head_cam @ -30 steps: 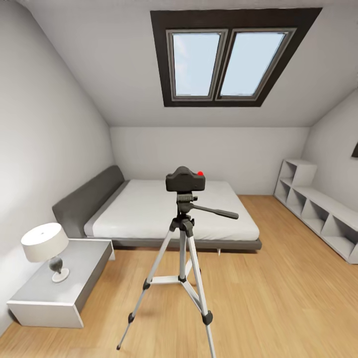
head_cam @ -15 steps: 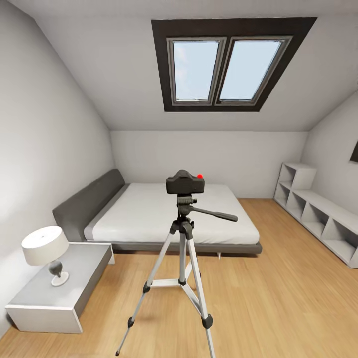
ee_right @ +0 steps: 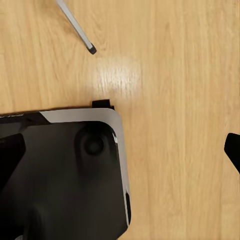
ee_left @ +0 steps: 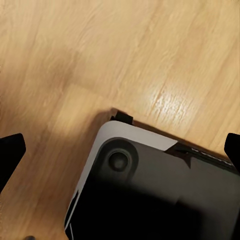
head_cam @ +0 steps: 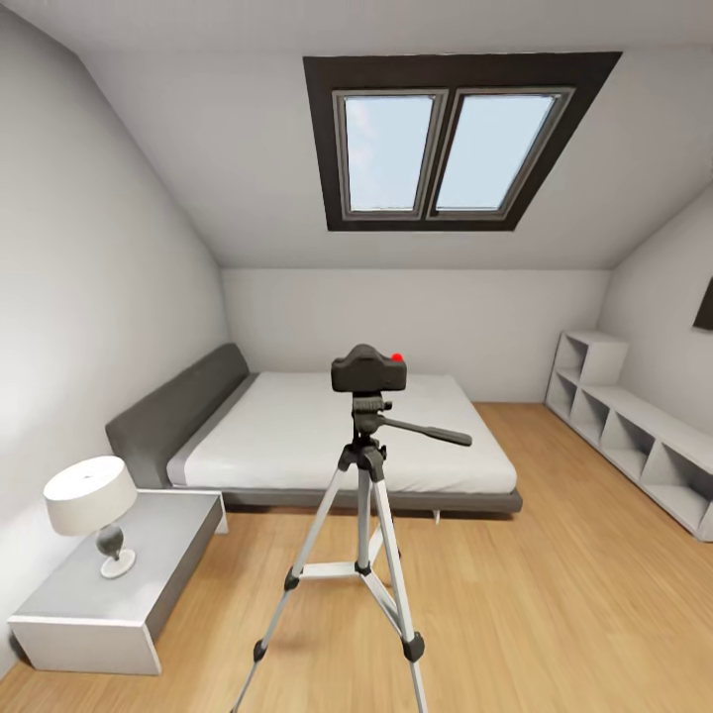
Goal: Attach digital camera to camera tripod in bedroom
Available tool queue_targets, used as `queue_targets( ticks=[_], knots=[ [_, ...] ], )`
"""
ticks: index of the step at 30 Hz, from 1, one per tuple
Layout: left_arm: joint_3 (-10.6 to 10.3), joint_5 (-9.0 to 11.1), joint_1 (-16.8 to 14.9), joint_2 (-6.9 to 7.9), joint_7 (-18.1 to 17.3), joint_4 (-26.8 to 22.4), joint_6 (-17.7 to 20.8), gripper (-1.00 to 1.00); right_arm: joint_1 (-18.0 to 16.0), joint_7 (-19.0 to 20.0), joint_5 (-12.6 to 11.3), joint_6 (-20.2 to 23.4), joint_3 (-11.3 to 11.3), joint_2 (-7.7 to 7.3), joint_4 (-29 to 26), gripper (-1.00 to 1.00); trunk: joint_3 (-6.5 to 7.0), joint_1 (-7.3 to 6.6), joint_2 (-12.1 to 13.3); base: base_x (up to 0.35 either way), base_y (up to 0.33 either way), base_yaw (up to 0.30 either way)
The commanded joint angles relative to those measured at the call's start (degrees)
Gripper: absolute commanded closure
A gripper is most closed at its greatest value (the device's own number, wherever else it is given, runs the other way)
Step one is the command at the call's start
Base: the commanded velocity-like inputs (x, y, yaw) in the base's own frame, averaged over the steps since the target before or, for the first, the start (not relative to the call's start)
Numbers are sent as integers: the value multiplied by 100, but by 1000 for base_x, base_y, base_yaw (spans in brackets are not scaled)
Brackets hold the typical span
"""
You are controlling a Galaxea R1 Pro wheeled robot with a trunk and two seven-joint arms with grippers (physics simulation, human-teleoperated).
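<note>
In front of the bed (head_cam: 337, 426), I see the small black camera (head_cam: 368, 371), red dot on top, seated on the silver-legged tripod (head_cam: 363, 515). Both grippers hang over the floor (ee_left: 150, 55), left gripper (ee_left: 120, 152) wide; right's opening I cannot tell.

Glossy wood floor (head_cam: 555, 594); matt black digital camera (head_cam: 368, 371); silver-metal camera tripod (head_cam: 362, 535).

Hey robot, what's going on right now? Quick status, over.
Both grippers open, pointing down at the wood floor, holding nothing. Digital camera sits on the camera tripod in front of the bed. Nothing in the way.
</note>
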Motion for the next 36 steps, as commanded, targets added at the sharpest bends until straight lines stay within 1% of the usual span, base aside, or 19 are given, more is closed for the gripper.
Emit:
queue_targets(
  ticks=[1, 3, 5, 17, 36],
  knots=[
    [-52, 28, 0, 4, 17, -3, -10, -100, -6, 2, -51, -33, 49, 2, 19, -100, 7, 2, -3, 0, 0, 0],
    [-74, -25, 0, 29, 17, -30, -18, -100, -6, 2, -51, -33, 49, 1, 19, -100, 26, 2, -3, 0, 0, 0],
    [-77, -28, 0, 31, 17, -39, -19, -100, -6, 2, -51, -31, 49, 1, 19, -100, 44, 2, -3, 0, 0, 0],
    [-51, 59, 0, 24, 10, -32, -18, -100, -6, 2, -51, -22, 49, -16, 19, -100, 151, 2, -3, 0, 0, 0],
    [-48, 42, 0, -3, 8, -3, -30, -100, -6, 10, -10, 21, 57, -52, 11, -100, 169, 2, -3, 0, 0, 0]
  ],
)
